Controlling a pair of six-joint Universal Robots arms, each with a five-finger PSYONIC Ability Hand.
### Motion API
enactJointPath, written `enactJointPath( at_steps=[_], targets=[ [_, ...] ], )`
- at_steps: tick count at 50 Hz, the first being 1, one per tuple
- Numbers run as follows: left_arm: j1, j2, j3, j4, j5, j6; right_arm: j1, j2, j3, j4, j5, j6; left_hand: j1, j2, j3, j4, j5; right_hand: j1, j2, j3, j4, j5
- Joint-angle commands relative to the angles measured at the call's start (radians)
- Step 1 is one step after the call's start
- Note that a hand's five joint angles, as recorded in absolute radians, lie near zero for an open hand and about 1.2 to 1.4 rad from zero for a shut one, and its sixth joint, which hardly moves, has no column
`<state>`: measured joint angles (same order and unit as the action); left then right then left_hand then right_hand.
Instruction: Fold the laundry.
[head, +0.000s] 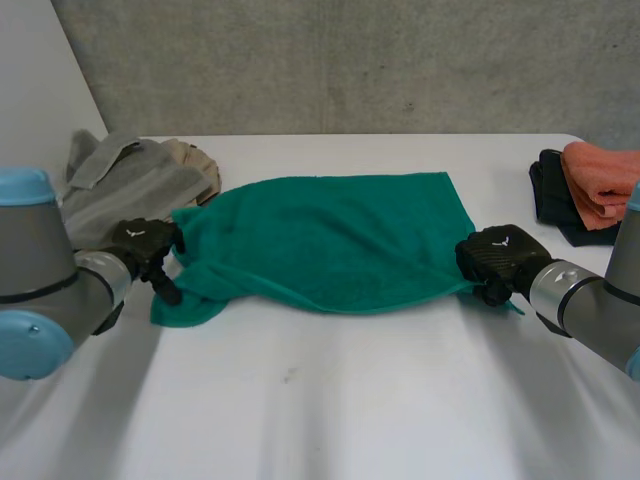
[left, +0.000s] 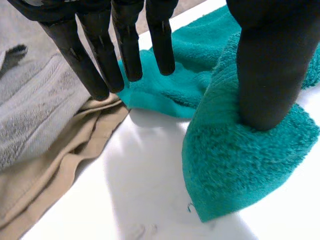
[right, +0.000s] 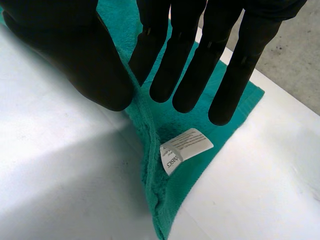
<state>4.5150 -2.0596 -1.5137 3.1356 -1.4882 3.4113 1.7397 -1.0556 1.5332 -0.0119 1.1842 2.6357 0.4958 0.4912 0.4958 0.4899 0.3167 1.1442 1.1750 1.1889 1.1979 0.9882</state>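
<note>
A green towel (head: 330, 235) lies folded across the middle of the table. My left hand (head: 145, 245) is at its near left corner. There the thumb (left: 270, 65) presses down on the bunched corner (left: 235, 170), while the straight fingers (left: 100, 65) stand apart from it above the table, so the hand is open. My right hand (head: 500, 255) is at the near right corner. A ridge of towel (right: 162, 200) runs up between its thumb (right: 75, 55) and straight fingers (right: 185, 65), pinched there. A white label (right: 184, 149) lies just below the fingertips.
A heap of grey towel (head: 130, 185) and beige cloth (left: 55, 165) lies at the back left, touching the green towel. At the right edge a folded orange towel (head: 600, 180) rests on black cloth (head: 555, 195). A concrete wall stands behind the table.
</note>
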Motion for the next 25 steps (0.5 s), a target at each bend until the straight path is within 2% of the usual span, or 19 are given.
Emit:
enactJointPath(
  at_steps=[1, 4, 5, 8, 9, 16, 23, 24, 25],
  targets=[
    [0.047, -0.014, 0.02, -0.11, 0.126, -0.027, -0.005, -0.001, -0.004, -0.002, 0.002, -0.011, 0.207, 0.212, 0.207, 0.213, 0.212, 0.252, 0.221, 0.207, 0.198, 0.234],
    [0.047, -0.028, 0.027, -0.14, 0.147, -0.024, -0.006, -0.001, -0.007, 0.0, 0.002, -0.016, 0.267, 0.271, 0.266, 0.272, 0.271, 0.252, 0.221, 0.207, 0.198, 0.234],
    [0.046, -0.04, 0.032, -0.156, 0.151, -0.02, -0.008, -0.003, -0.011, 0.003, 0.002, -0.017, 0.348, 0.353, 0.348, 0.354, 0.353, 0.252, 0.221, 0.207, 0.198, 0.234],
    [0.042, -0.059, 0.043, -0.177, 0.141, -0.009, -0.012, -0.009, -0.019, 0.01, 0.003, -0.017, 0.644, 0.649, 0.644, 0.65, 0.649, 0.252, 0.221, 0.207, 0.198, 0.234],
    [0.039, -0.062, 0.049, -0.186, 0.129, 0.005, -0.015, -0.018, -0.024, 0.023, 0.002, -0.019, 0.898, 0.902, 0.898, 0.904, 0.902, 0.252, 0.221, 0.207, 0.198, 0.234],
    [0.013, 0.018, 0.052, -0.259, 0.075, 0.069, -0.035, -0.109, -0.053, 0.159, -0.005, -0.095, 0.901, 0.905, 0.9, 0.906, 0.905, 0.252, 0.221, 0.207, 0.198, 0.234],
    [-0.048, 0.289, -0.002, -0.4, 0.069, 0.146, -0.086, -0.27, -0.068, 0.625, 0.014, -0.439, 0.901, 0.905, 0.9, 0.906, 0.905, 0.252, 0.221, 0.207, 0.198, 0.234],
    [-0.072, 0.338, -0.02, -0.443, 0.066, 0.186, -0.097, -0.286, -0.062, 0.747, 0.024, -0.533, 0.901, 0.905, 0.9, 0.906, 0.905, 0.252, 0.221, 0.207, 0.198, 0.234],
    [-0.085, 0.357, -0.031, -0.46, 0.065, 0.212, -0.101, -0.294, -0.059, 0.798, 0.031, -0.578, 0.901, 0.905, 0.9, 0.906, 0.905, 0.252, 0.221, 0.207, 0.198, 0.234]
  ],
)
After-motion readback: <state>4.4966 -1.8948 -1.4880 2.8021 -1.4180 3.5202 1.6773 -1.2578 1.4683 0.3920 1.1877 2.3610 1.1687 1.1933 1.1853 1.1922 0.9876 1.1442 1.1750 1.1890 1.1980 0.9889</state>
